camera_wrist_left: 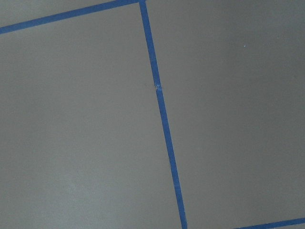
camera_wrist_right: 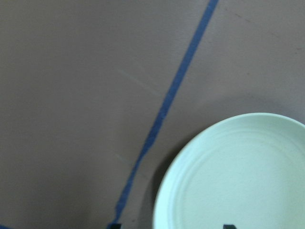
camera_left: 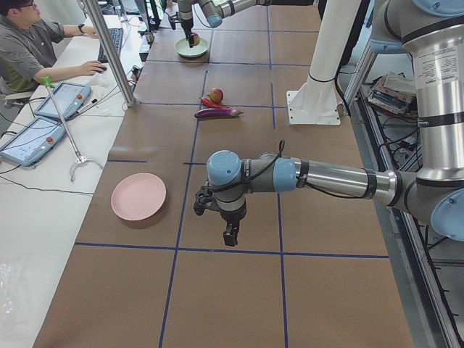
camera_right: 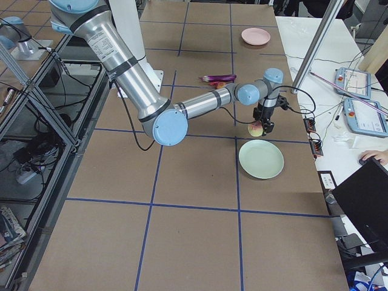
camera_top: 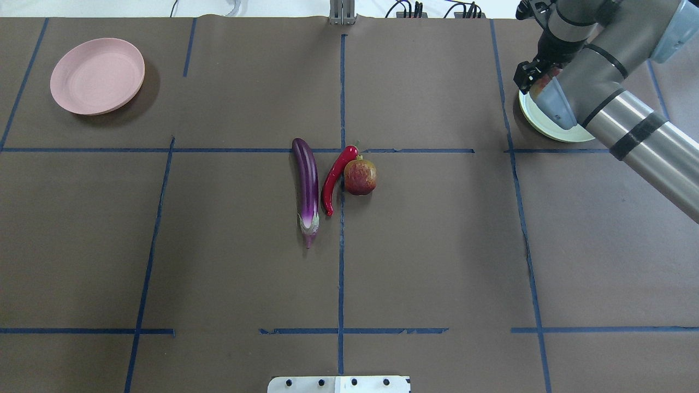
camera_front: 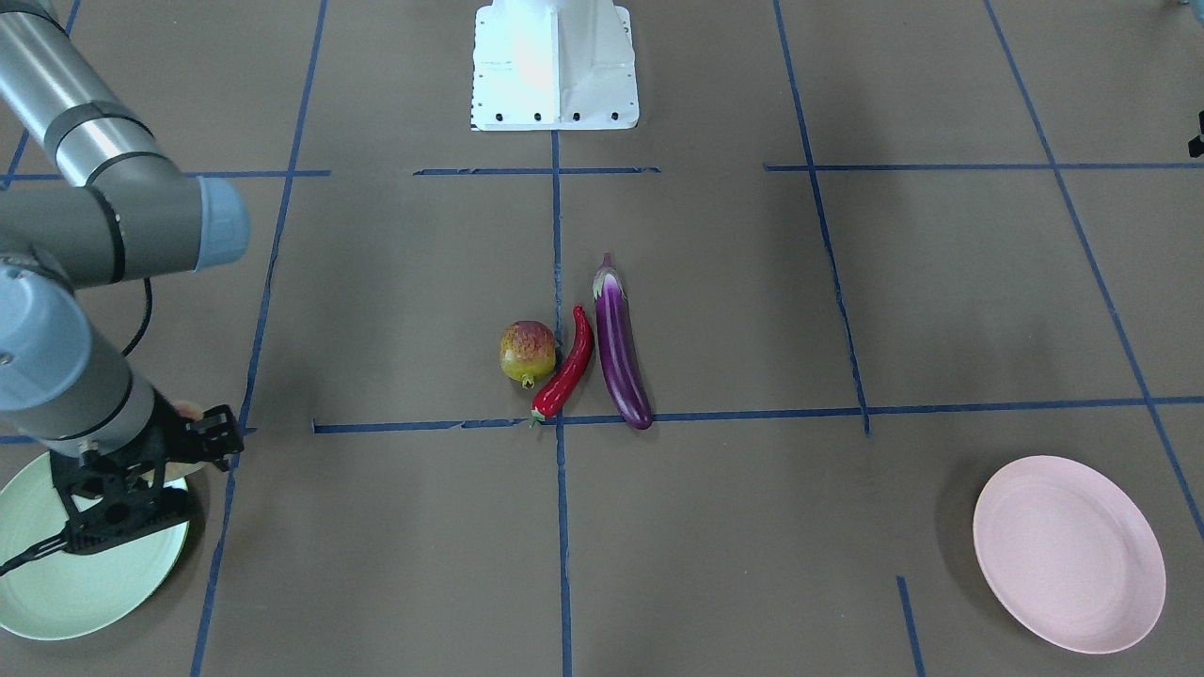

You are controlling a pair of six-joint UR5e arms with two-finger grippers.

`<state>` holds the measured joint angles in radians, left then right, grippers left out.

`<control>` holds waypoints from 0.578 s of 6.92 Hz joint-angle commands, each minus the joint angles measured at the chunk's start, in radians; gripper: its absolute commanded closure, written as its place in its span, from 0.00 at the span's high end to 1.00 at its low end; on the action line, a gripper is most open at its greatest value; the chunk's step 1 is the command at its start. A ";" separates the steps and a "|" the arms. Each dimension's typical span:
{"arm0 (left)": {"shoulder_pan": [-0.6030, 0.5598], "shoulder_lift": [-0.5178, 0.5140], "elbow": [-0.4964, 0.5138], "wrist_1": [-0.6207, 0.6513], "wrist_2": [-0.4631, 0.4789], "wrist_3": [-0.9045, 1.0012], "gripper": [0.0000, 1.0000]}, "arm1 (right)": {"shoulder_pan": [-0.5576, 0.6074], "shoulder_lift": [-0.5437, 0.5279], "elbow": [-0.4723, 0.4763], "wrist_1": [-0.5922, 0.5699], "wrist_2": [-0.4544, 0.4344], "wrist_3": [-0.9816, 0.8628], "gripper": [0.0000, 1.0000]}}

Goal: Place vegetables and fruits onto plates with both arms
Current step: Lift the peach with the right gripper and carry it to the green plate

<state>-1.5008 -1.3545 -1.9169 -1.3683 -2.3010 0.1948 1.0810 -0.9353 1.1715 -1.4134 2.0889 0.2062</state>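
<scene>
- R gripper clamped on peach, at rim of pale green plate.
- L gripper pts down over table, nr pink plate; empty, open or shut can't tell.
- Mid-table: eggplant, chili, pomegranate in a row, chili btwn, touching pomegranate.
</scene>
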 commanded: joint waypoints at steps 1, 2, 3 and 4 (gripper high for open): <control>0.002 0.000 -0.001 0.000 0.000 -0.002 1.00 | 0.025 -0.011 -0.162 0.163 0.005 -0.031 0.14; 0.002 0.000 0.001 0.000 0.000 -0.002 1.00 | 0.022 -0.028 -0.164 0.165 0.005 -0.031 0.33; 0.002 0.002 0.001 0.000 0.000 -0.002 1.00 | 0.022 -0.063 -0.164 0.198 0.003 -0.030 0.53; 0.002 0.000 0.001 0.000 0.002 -0.002 1.00 | 0.023 -0.086 -0.161 0.250 0.005 -0.022 1.00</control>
<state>-1.4988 -1.3540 -1.9162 -1.3683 -2.3006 0.1933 1.1033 -0.9902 1.0113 -1.2169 2.0932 0.1778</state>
